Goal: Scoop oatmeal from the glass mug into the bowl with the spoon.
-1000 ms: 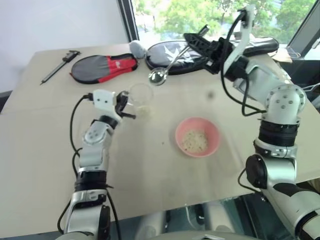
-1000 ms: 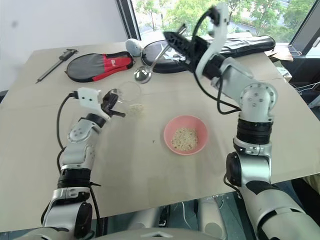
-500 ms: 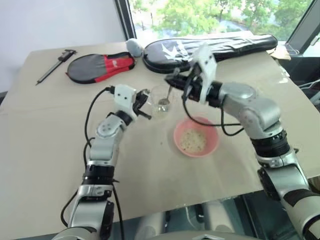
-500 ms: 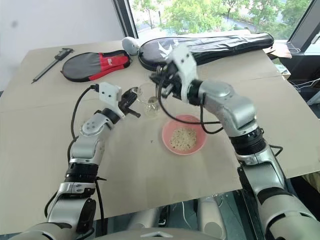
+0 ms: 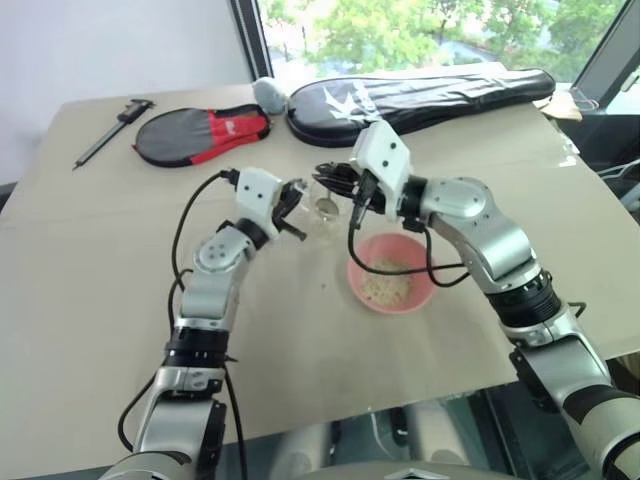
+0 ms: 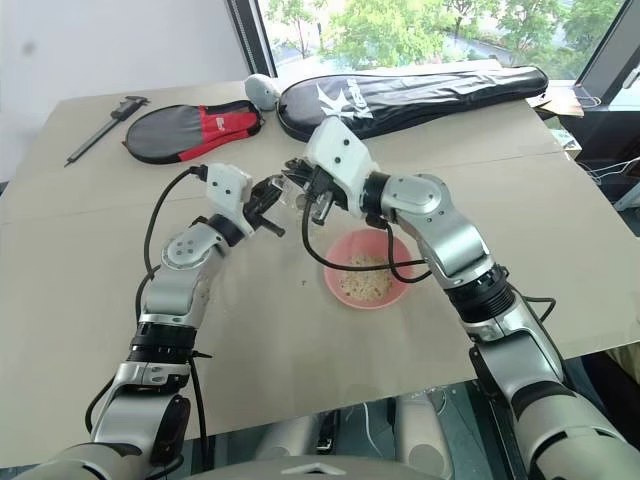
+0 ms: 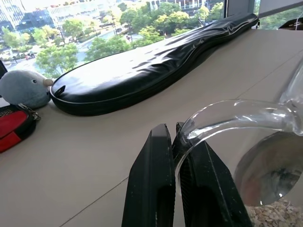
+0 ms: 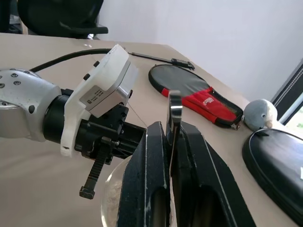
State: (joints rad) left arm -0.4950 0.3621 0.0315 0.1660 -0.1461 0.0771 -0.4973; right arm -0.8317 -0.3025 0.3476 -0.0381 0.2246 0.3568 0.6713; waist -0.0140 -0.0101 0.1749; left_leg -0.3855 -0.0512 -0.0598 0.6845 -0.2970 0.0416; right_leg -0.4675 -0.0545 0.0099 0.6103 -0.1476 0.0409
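Mid-cycle, scooping stage. Right gripper (image 8: 171, 142) is clamped on the spoon (image 8: 174, 109) handle, with the spoon's bowl end down inside the mug (image 5: 322, 203); the left wrist view shows that end low in the glass, just above the oatmeal (image 7: 277, 215). Left gripper (image 7: 176, 142) is pinched tight on the mug handle, steadying it. Mug sits near the middle of the worktop (image 5: 90, 300), slightly toward the far edge, with the bowl (image 5: 392, 273) just beside it on the near-right side.

Done so far, by the look of it: the bowl already holds a pale heap of oats (image 5: 386, 284), so at least some has been transferred. Left: the mug still has flakes at the bottom, so my read is more scoops remain. Can't tell how much is left in the mug, or whether the spoon is loaded yet.

Next needs a level lift clear of the rim, then a short carry to the bowl and a tip. Risk: spoon catching the thin glass or dragging the mug.
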